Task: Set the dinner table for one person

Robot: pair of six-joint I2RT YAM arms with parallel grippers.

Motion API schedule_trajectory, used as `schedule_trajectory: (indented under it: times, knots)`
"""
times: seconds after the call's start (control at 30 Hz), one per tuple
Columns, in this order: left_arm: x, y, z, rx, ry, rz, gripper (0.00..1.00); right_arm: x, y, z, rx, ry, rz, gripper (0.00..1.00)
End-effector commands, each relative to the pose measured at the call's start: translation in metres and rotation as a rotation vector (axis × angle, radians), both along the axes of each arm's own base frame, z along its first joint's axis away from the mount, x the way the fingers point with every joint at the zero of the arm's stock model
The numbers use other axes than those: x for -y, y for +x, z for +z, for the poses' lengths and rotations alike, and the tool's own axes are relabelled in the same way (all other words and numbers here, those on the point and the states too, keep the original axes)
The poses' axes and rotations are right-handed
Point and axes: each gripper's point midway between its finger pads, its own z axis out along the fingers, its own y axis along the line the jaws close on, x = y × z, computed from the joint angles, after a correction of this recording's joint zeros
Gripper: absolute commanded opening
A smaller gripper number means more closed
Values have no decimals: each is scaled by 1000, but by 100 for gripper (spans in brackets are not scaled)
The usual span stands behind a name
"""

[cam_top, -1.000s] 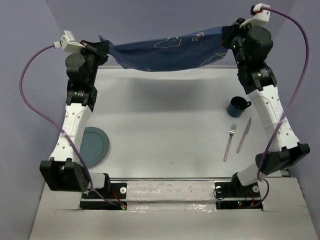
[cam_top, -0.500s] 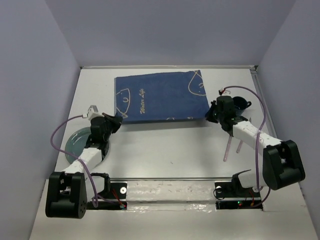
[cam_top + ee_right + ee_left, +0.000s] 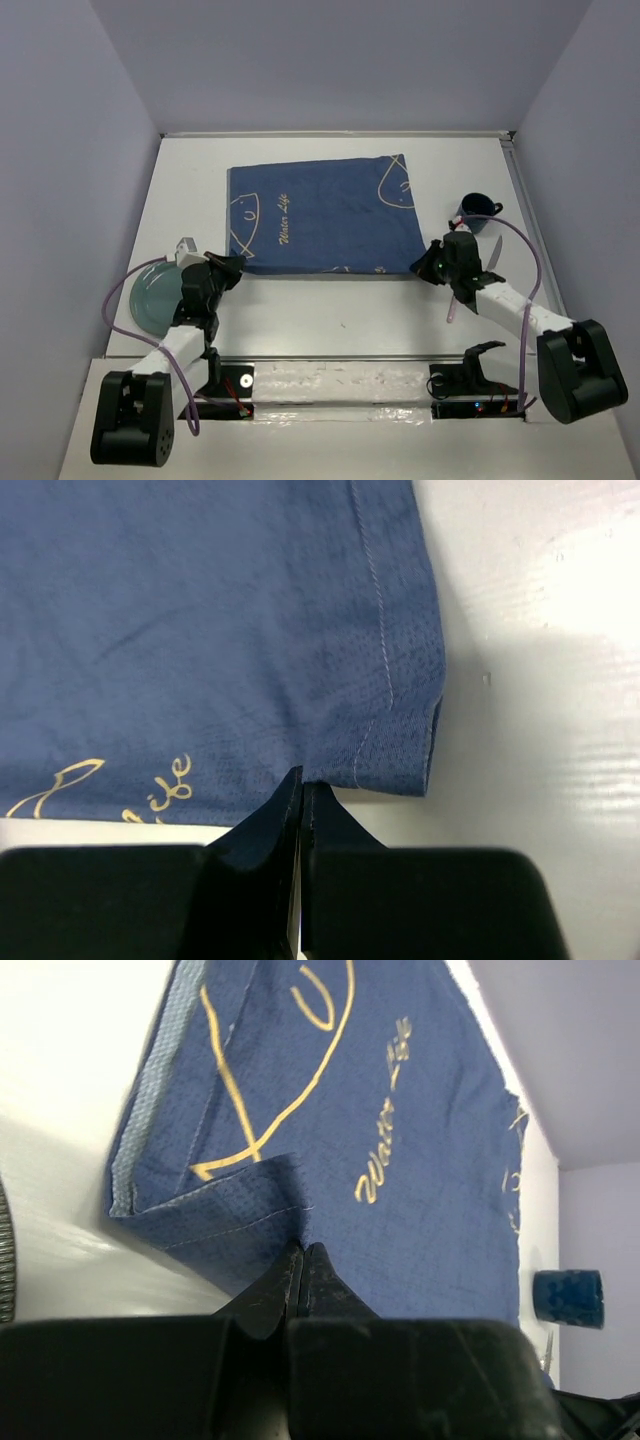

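Note:
The dark blue cloth (image 3: 320,215) with pale line drawings lies flat in the middle of the white dinner table (image 3: 330,310). My left gripper (image 3: 232,262) is shut on the cloth's near left corner; in the left wrist view its jaws (image 3: 300,1252) pinch a raised fold of the cloth (image 3: 380,1110). My right gripper (image 3: 420,268) is shut on the cloth's near right corner, and in the right wrist view its tips (image 3: 302,780) meet on the near hem of the cloth (image 3: 220,630). Both grippers are low over the table.
A teal plate (image 3: 148,292) lies at the near left, beside the left arm. A dark blue mug (image 3: 478,207) stands at the right; it also shows in the left wrist view (image 3: 568,1298). A fork (image 3: 453,305) and knife (image 3: 496,248) lie at the right, partly hidden by the right arm.
The cloth was held up in the air at the far side; it now lies flat on the table. Both arms have come down and drawn back toward the near edge, pulling the cloth nearer.

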Motion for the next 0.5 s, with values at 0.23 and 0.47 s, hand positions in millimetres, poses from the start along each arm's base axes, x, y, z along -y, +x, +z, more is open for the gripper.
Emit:
schedule_trajectory:
  times: [0.23,0.47]
  knots:
    - [-3,-11,19,87,-28,6,0,12,-40,10,-1,90,-88,7]
    - [3,-23,5,58,-55,-21,8,12,-53,2,-32,106,-84,10]
